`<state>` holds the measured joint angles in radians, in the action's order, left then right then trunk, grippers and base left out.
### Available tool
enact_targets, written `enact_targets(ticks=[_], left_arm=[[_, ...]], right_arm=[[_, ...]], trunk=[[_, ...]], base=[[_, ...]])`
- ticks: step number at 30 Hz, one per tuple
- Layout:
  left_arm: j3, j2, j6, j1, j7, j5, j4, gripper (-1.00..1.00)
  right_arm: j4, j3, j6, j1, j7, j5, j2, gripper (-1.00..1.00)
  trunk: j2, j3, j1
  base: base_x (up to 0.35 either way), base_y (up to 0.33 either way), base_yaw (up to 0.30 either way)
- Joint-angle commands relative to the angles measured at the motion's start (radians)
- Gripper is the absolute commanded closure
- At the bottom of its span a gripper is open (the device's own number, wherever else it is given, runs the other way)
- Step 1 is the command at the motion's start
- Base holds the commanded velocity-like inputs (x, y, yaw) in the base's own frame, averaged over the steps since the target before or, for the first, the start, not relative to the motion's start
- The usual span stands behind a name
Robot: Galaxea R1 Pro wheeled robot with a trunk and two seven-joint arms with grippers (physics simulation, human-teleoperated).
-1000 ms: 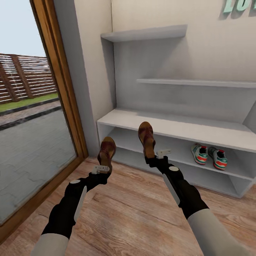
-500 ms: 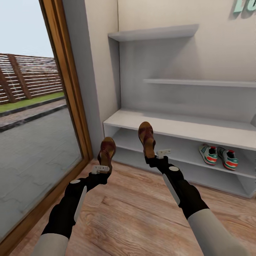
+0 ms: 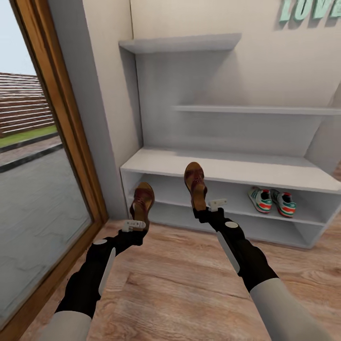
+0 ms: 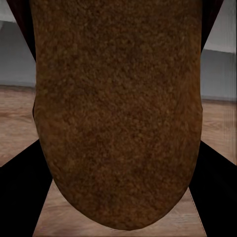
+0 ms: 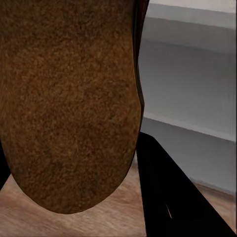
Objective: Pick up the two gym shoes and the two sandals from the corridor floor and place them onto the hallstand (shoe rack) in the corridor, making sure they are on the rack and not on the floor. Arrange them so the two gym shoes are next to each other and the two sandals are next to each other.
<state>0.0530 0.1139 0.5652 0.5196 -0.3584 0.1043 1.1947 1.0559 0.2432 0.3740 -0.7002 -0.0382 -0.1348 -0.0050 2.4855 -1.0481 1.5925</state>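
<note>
Open plank floor (image 3: pixel 189 284) lies before the rack (image 3: pixel 227 168), whose bench top is bare; a glass door (image 3: pixel 42 199) bounds the left. Two sneakers (image 3: pixel 272 200) sit side by side on its middle shelf. Each gripper, left (image 3: pixel 135 226) and right (image 3: pixel 204 208), pinches one upright sandal, left (image 3: pixel 142 201) and right (image 3: pixel 194 182), above the floor

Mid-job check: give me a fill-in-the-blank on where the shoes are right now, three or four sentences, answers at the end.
1. The left gripper holds a brown ____.
2. The right gripper holds the other sandal with its toe pointing ____.
3. The two gym shoes stand side by side on the hallstand, on its ____ shelf.
4. No shoe lies on the bench's ____ surface.

Answers: sandal; up; middle; top
</note>
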Motion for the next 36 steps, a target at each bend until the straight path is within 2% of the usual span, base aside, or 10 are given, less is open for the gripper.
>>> enact_targets(ticks=[1, 12, 18, 36], left_arm=[[0.004, 0.001, 0.004, 0.0, -0.01, 0.009, 0.002, 1.0], [0.004, 0.001, 0.004, 0.0, -0.01, 0.009, 0.002, 1.0], [0.004, 0.001, 0.004, 0.0, -0.01, 0.009, 0.002, 1.0], [0.004, 0.001, 0.003, 0.0, -0.01, 0.009, 0.0, 1.0]], right_arm=[[0.001, 0.002, 0.005, -0.001, -0.006, -0.012, -0.001, 1.0], [0.001, 0.002, 0.005, -0.001, -0.006, -0.012, 0.0, 1.0], [0.001, 0.002, 0.005, -0.001, -0.006, -0.012, 0.0, 1.0], [0.001, 0.002, 0.005, -0.001, -0.006, -0.011, 0.0, 1.0]], trunk=[[0.0, -0.001, 0.0], [0.0, -0.001, 0.0], [0.0, -0.001, 0.0], [0.0, -0.001, 0.0]], base=[[0.005, 0.005, -0.3], [0.001, 0.026, -0.247], [0.044, 0.204, -0.026], [0.003, 0.01, -0.012]])
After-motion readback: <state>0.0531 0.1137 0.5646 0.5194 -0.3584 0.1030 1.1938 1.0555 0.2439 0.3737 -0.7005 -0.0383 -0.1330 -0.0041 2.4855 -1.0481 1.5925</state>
